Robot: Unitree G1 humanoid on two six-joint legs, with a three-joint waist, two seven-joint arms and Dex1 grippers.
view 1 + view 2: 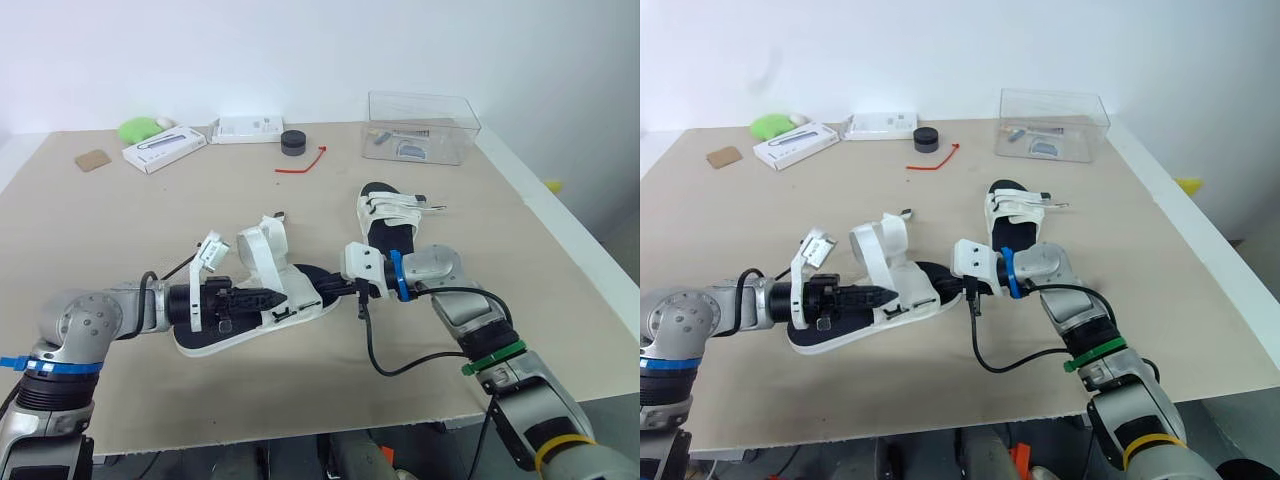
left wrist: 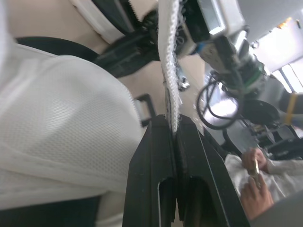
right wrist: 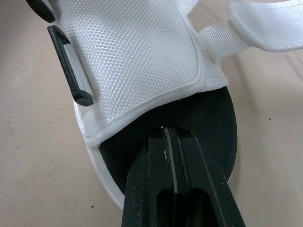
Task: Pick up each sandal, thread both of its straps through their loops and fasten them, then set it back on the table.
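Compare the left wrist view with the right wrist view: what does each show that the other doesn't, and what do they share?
The left wrist view adds the left gripper shut on the edge of a white strap, a looped black cable beyond it, and a person's hand. The right wrist view adds the right gripper, shut, over the black footbed, with bare table beside. Both show the sandal with its white fabric and a black loop.

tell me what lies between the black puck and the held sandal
A red tie by the puck, then bare table to the held sandal; left eye view.
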